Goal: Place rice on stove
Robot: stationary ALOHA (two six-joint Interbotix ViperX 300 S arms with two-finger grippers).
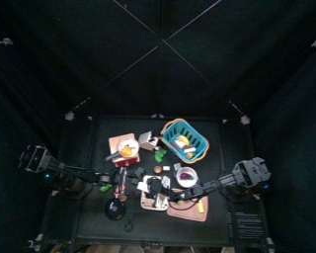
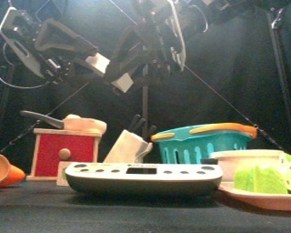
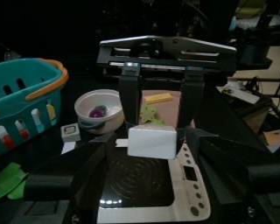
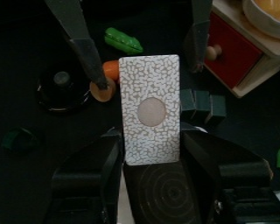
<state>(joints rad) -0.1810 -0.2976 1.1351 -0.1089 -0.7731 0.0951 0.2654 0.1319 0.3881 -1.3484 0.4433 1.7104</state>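
Observation:
The rice is a white speckled packet (image 4: 149, 109) with an oval window. My right gripper (image 4: 149, 156) is shut on one end of it and holds it in the air over the white stove (image 4: 166, 199). The left wrist view shows the packet (image 3: 150, 142) hanging in the right gripper's fingers (image 3: 130, 96) above the stove's round burner (image 3: 140, 182). My left gripper (image 3: 150, 157) faces it with jaws open, one on each side of the packet and apart from it. In the front view both grippers hang above the stove (image 2: 142, 178).
A teal basket (image 2: 204, 144), a white bowl (image 3: 99, 107), a knife block (image 2: 126, 144) and a red box (image 2: 61, 153) stand around the stove. A green pepper (image 4: 122, 39), a carrot (image 4: 111, 68) and a dark pot lid lie beyond it.

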